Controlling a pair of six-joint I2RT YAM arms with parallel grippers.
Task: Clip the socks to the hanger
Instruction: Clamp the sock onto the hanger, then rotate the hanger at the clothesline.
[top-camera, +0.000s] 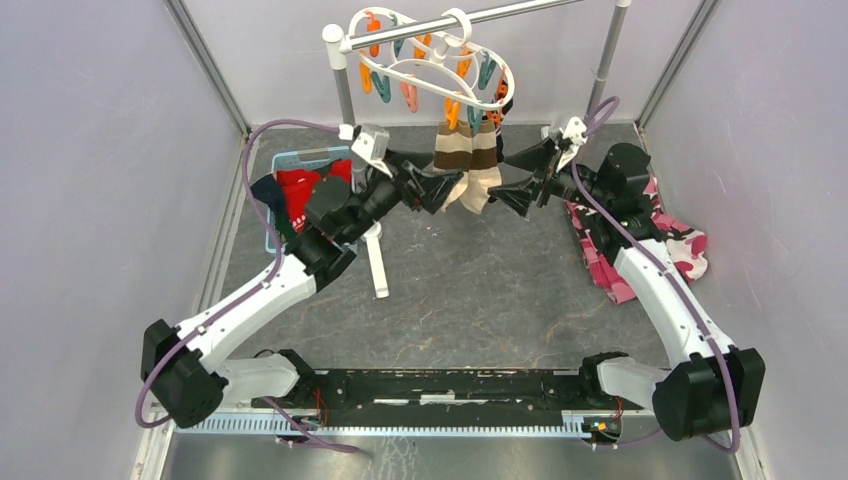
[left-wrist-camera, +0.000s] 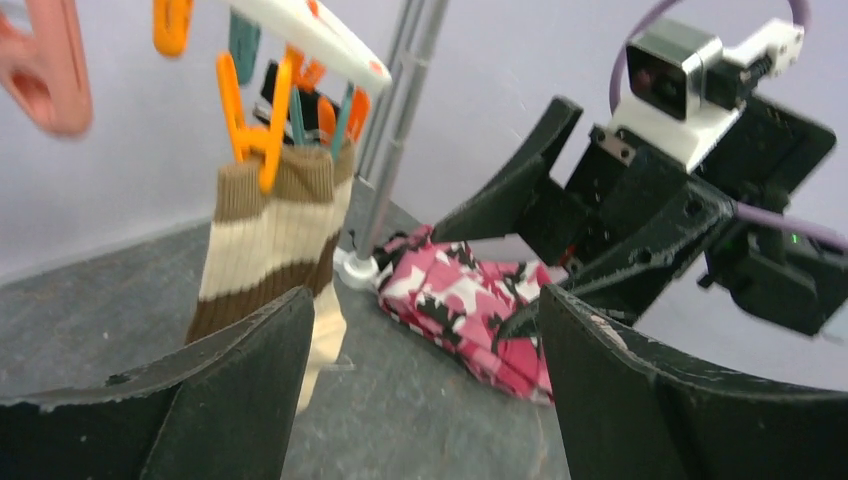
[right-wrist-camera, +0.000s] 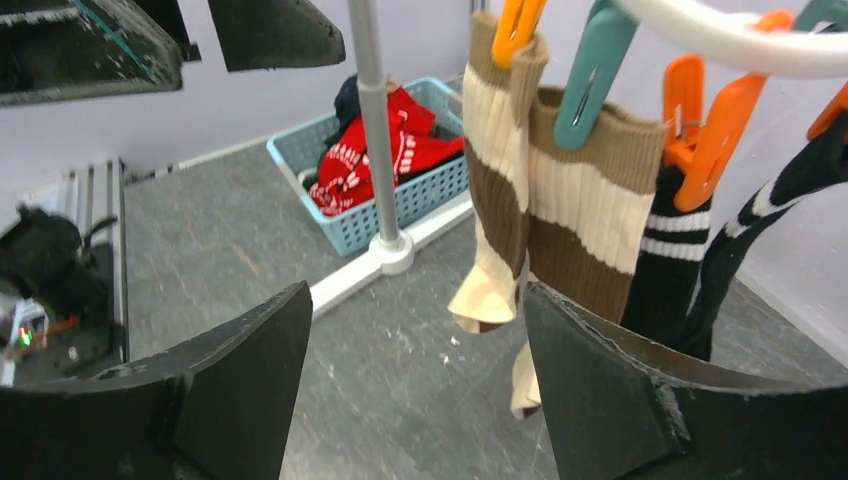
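The white ring hanger (top-camera: 430, 62) hangs by its hook from the silver rack pole. Two brown-and-cream striped socks (top-camera: 467, 160) hang from its clips, one under an orange clip (left-wrist-camera: 262, 135) and one under a teal clip (right-wrist-camera: 590, 85). Two black socks with white stripes (right-wrist-camera: 690, 255) hang beside them on orange clips. Red socks (top-camera: 305, 185) lie in a blue basket (top-camera: 272, 228). My left gripper (top-camera: 452, 195) is open and empty, just left of the striped socks (left-wrist-camera: 265, 245). My right gripper (top-camera: 508, 177) is open and empty, just right of them (right-wrist-camera: 545, 200).
The silver rack's upright pole (right-wrist-camera: 372, 120) stands on a white foot (top-camera: 377, 262) beside the basket (right-wrist-camera: 410, 195). A pink, white and black camouflage cloth (top-camera: 645, 245) lies at the right, also in the left wrist view (left-wrist-camera: 460, 300). Grey walls enclose the table.
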